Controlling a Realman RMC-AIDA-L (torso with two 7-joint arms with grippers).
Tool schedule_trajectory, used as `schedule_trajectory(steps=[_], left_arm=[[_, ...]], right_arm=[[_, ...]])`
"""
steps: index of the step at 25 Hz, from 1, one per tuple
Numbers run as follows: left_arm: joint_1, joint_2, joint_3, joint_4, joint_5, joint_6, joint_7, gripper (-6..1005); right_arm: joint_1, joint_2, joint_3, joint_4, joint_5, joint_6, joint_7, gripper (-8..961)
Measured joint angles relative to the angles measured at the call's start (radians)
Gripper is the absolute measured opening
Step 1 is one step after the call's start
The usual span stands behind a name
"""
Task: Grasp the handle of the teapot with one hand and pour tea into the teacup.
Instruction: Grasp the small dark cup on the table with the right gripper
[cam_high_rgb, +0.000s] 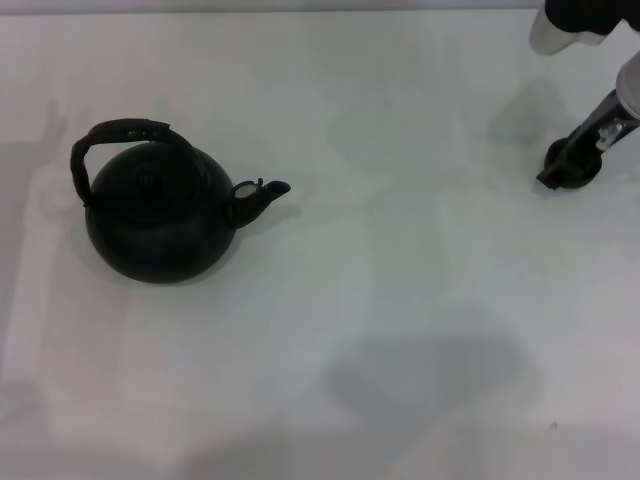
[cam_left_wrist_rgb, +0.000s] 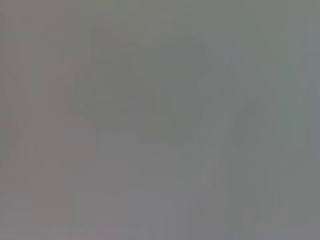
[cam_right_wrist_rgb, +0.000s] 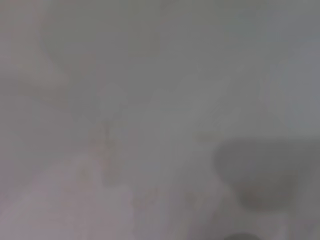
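Note:
The black round teapot (cam_high_rgb: 160, 225) stands on the white table at the left in the head view. Its spout (cam_high_rgb: 262, 195) points right. Its arched handle (cam_high_rgb: 125, 135) stands up over the lid, and nothing touches it. My right gripper (cam_high_rgb: 592, 138) comes down from the far right edge onto a small dark round shape (cam_high_rgb: 565, 175) on the table, which looks like the teacup. I cannot tell whether they touch. My left gripper is out of view. Both wrist views show only blurred grey.
The white table (cam_high_rgb: 400, 300) spreads between the teapot and the right arm. A faint shadow (cam_high_rgb: 430, 375) lies on it at the front middle. The right arm's white casing (cam_high_rgb: 560, 30) shows in the top right corner.

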Motion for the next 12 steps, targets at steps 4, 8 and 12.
schedule_trajectory(steps=[4, 8, 12], left_arm=[[-0.002, 0.001, 0.0, 0.0, 0.0, 0.001, 0.0, 875], [-0.003, 0.001, 0.0, 0.0, 0.0, 0.001, 0.0, 876], [-0.003, 0.002, 0.0, 0.0, 0.0, 0.001, 0.0, 876]], right_arm=[[-0.005, 0.003, -0.003, -0.087, 0.01, 0.059, -0.006, 735], [-0.003, 0.008, -0.045, -0.165, 0.08, 0.114, -0.026, 741], [0.014, 0.009, -0.156, -0.194, 0.175, 0.122, -0.033, 747]])
